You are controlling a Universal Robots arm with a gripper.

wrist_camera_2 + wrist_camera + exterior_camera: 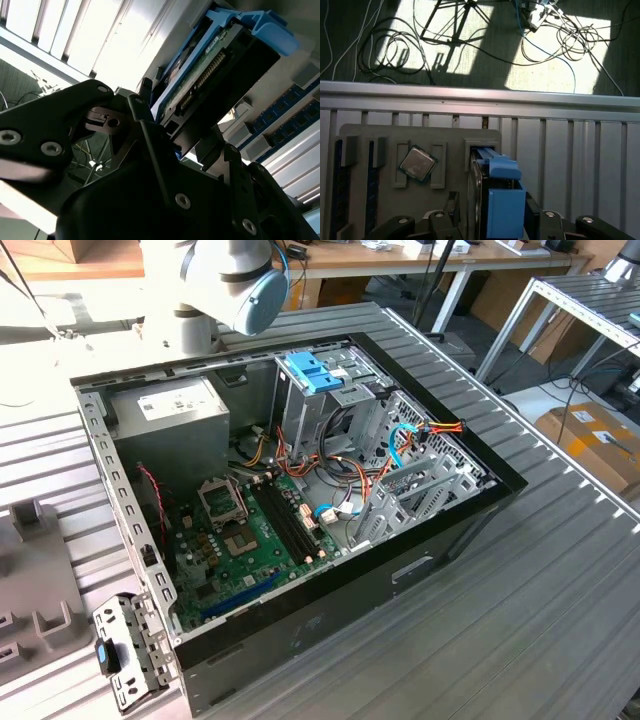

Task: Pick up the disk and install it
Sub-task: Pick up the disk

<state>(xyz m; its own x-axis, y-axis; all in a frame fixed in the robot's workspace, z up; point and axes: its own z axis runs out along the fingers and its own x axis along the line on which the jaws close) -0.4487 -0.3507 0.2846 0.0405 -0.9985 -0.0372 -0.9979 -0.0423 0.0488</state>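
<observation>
On a slatted table (560,580): an open computer case (420,560), the robot arm (235,280) behind it. Inside, toward the exterior view's left, a power supply (170,415); in front of that, the motherboard (245,540); toward the exterior view's right, a drive cage (325,410) with a slotted bracket (313,370) on top. In the first wrist view, near the table's edge, a fixture tray (420,137) — a processor chip (418,163) in one recess, the disk (504,172) on edge at the slot just beside, the gripper (492,204) astride it.

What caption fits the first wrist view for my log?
Gripper open astride the disk on edge at the grey tray, a chip in the next pocket.
</observation>
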